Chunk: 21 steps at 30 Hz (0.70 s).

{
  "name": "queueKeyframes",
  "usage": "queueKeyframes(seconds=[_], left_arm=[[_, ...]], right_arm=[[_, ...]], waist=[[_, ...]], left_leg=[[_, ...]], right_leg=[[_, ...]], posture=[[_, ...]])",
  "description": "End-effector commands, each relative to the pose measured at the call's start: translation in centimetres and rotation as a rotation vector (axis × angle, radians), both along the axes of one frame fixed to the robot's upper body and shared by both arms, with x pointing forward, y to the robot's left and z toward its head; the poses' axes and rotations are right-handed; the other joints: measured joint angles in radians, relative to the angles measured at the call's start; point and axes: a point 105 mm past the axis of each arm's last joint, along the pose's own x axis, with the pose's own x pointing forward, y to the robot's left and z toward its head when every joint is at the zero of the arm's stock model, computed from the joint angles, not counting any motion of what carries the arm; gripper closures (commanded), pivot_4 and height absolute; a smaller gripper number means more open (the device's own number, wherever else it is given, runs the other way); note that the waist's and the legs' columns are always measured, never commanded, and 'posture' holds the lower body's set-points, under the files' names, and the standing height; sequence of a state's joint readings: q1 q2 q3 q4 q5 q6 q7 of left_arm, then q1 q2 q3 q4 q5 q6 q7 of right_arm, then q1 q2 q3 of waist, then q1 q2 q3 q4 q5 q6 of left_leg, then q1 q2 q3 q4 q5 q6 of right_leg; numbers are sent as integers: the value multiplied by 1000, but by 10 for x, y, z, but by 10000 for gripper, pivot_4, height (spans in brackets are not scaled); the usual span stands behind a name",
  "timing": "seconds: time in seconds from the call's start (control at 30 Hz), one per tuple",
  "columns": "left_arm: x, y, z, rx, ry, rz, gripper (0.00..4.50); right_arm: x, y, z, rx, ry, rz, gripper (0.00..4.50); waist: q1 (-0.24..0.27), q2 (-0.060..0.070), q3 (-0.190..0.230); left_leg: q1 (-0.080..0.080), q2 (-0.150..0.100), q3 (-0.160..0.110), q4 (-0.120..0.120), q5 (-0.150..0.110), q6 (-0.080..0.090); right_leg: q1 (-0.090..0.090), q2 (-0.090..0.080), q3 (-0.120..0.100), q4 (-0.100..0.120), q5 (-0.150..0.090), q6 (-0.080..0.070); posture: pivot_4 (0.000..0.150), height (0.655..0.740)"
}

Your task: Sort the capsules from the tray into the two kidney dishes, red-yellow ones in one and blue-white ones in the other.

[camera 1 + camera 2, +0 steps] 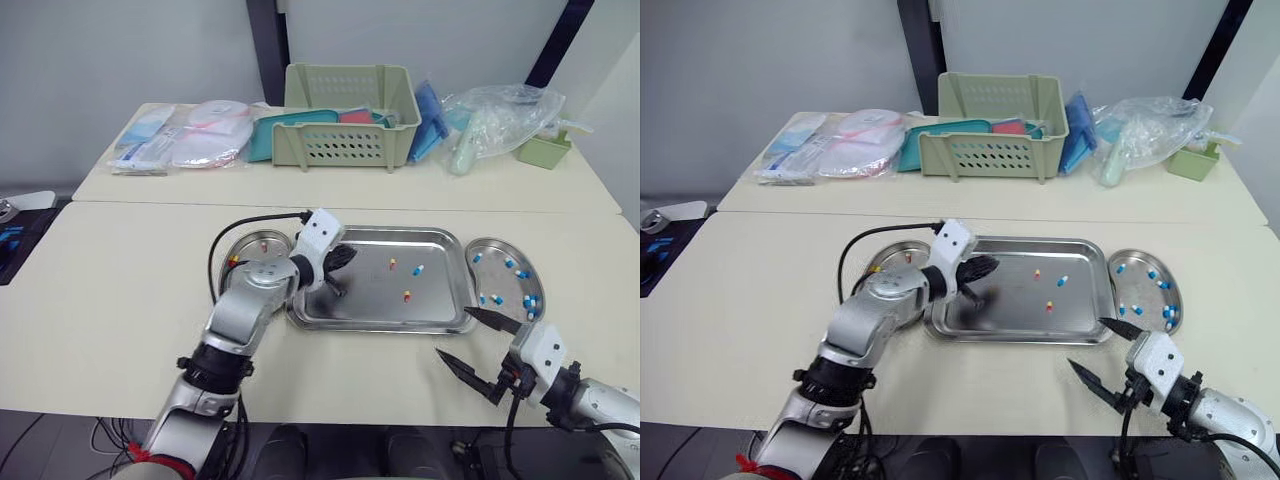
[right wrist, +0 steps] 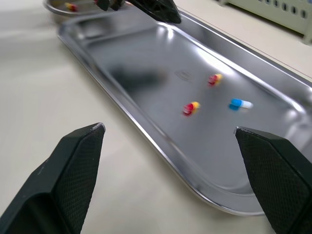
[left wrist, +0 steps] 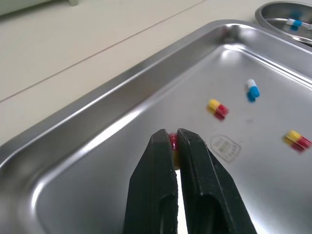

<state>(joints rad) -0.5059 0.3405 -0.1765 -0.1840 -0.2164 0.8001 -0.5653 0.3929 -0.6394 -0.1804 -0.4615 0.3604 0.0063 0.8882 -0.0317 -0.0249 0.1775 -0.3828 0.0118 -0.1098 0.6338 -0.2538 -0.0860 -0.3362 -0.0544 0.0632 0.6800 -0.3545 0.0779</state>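
The left gripper (image 3: 170, 139) is down inside the steel tray (image 1: 380, 325), over its left half, with its two black fingers pinched nearly together on a red-yellow capsule (image 3: 172, 146) whose red end peeks out between the tips. Three more capsules lie loose on the tray floor to the right of it: a red-yellow one (image 1: 393, 263) and a blue-white one (image 1: 419, 269) side by side, and another red-yellow one (image 1: 407, 295) a little nearer the front edge. The left kidney dish (image 1: 245, 240) sits tight against the tray's left end, partly behind the arm, and has at least one red-yellow capsule (image 2: 71, 6) in it. The right kidney dish (image 1: 500, 280) sits just off the tray's right end with a scatter of blue-white capsules (image 1: 520, 273) inside. The right gripper (image 1: 478, 345) hangs above the table in front of the tray's right corner, fingers spread wide and holding nothing.
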Motion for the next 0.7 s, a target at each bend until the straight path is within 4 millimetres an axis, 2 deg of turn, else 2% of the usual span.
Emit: queueKeyframes(seconds=[0.03,0.37,0.7], left_arm=[[-12,15,29,-28,-60,-21,44839],[-44,79,43,64,-68,30,44839],[-47,123,58,184,-128,175,44839]], right_arm=[[1,2,12,32,-52,94,0],[10,34,8,84,-52,280,0],[16,44,11,87,-71,328,0]], waist=[[0,0,0],[-2,0,1],[3,0,1]], left_leg=[[0,0,0,0,0,1],[0,1,0,0,0,1],[0,0,0,0,0,1]], right_leg=[[0,0,0,0,0,0],[0,0,0,0,0,0],[0,0,0,0,0,0]], posture=[[1500,7400],[1500,7400],[1500,7400]])
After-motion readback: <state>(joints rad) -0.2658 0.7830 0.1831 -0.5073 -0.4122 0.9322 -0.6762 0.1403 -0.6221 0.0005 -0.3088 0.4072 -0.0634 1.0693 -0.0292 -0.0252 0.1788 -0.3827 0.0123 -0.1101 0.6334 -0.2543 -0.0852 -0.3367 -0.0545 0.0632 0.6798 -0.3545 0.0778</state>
